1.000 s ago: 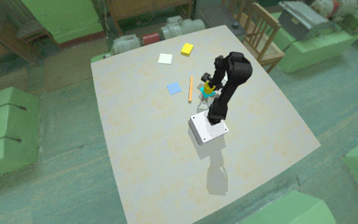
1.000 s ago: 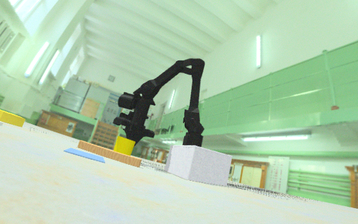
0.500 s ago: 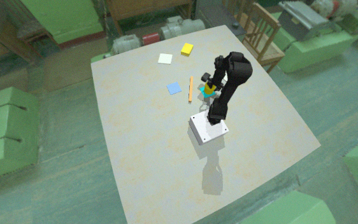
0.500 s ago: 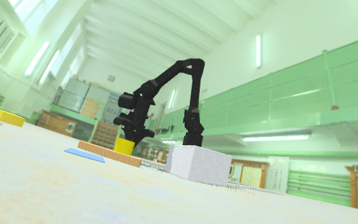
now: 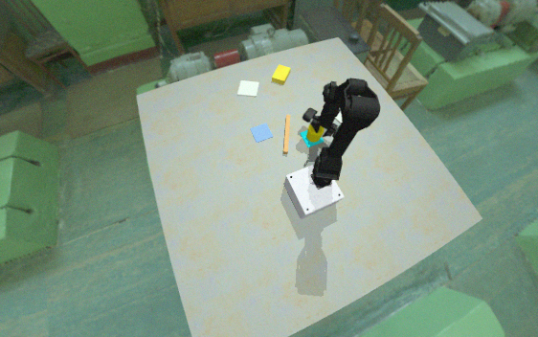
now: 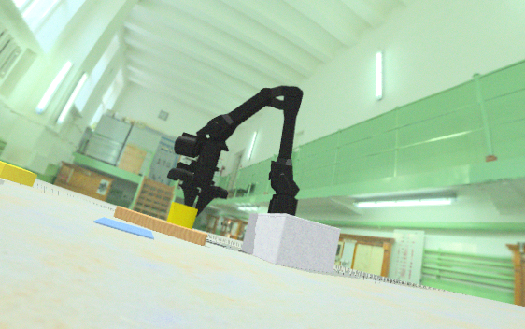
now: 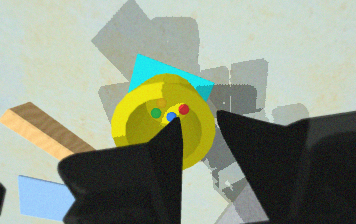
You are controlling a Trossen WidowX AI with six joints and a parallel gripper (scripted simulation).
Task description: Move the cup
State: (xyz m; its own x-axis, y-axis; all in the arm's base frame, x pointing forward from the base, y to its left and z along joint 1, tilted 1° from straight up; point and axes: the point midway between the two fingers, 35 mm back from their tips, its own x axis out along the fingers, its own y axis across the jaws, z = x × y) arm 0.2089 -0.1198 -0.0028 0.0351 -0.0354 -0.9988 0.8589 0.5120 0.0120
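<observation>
On the cyan pad [image 5: 311, 144] [image 7: 150, 67] stands the yellow cup [image 5: 314, 135] [image 6: 182, 216] [image 7: 122, 122], upright, its base over the pad and its open mouth upward. The wrist view shows 4 marbles inside it: a green marble [image 7: 156, 113], a blue marble [image 7: 171, 116], a red marble [image 7: 183, 109] and an orange marble [image 7: 161, 103].

Just above the cyan pad, the claw [image 5: 318, 129] [image 6: 194, 207] [image 7: 198, 119] is partly open, well short of its full spread, and clamped on nothing. Its 2 fingers stand apart at the cup's rim: in the wrist view 1 tip overlaps the cup's mouth, while the other lies outside the rim with a strip of tabletop showing between it and the cup. Whether the tip over the mouth brushes the wall, I cannot tell.

Seen from the top, the wooden bar [image 5: 287, 134] [image 6: 159, 225] [image 7: 37, 125] lies near the cyan pad, to the left of it. The blue pad [image 5: 261, 133] [image 6: 123, 228] [image 7: 42, 197] is farther left, with the bar between the 2 pads. Above and left of the cyan pad, well apart from it, are a white square [image 5: 248, 88] and a yellow block [image 5: 280, 74] [image 6: 16, 174]. The arm's white base [image 5: 313, 193] [image 6: 299, 240] sits below the cyan pad in that view
</observation>
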